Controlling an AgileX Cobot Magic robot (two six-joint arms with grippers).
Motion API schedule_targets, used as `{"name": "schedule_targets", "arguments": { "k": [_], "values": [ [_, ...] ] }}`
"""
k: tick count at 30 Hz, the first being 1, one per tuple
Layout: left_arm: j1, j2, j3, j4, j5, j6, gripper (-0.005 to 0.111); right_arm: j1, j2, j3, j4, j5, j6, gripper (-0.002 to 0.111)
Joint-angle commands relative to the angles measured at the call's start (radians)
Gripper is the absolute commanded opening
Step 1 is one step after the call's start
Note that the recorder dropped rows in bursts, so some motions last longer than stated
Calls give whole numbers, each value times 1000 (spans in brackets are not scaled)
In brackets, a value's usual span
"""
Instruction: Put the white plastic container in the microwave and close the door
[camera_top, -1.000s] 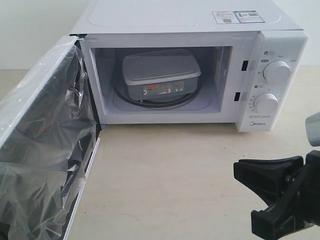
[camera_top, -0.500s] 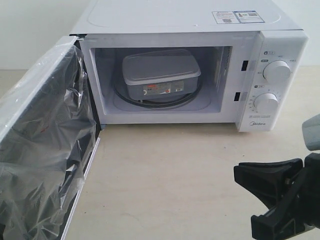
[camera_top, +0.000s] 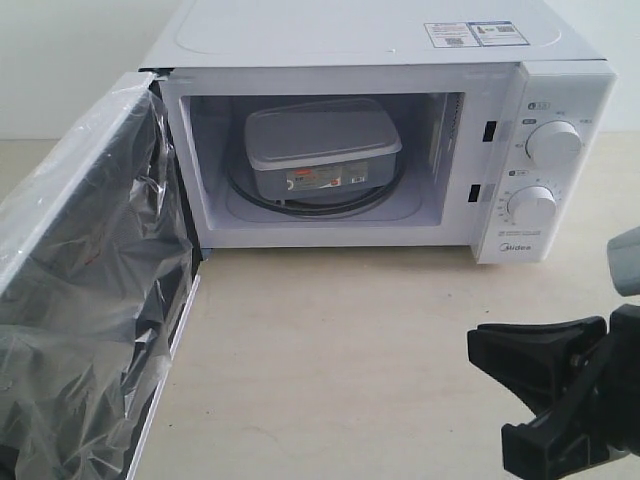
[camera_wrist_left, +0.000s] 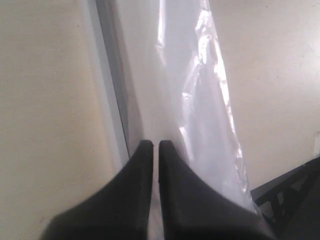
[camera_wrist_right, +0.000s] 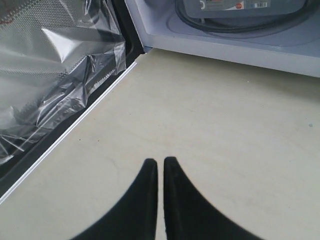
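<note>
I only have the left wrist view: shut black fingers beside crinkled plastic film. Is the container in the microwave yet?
Observer: Yes. The exterior view shows the white plastic container sitting inside the microwave, label side facing out.
Operator: Closed up, then?
Observer: No. The door stands wide open, swung out on the left of the exterior view.
Operator: What about the other arm?
Observer: The right gripper is shut and empty, over the bare table in front of the microwave.
</note>
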Motion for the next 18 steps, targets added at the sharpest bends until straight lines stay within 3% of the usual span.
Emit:
{"name": "schedule_targets", "arguments": {
  "k": [1, 18],
  "values": [
    [-3, 49, -3, -48, 3, 67, 4, 0, -1, -23, -3, -11, -2, 0],
    [-3, 199, -3, -340, -67, 317, 4, 0, -1, -234, -42, 80, -8, 0]
  ]
}}
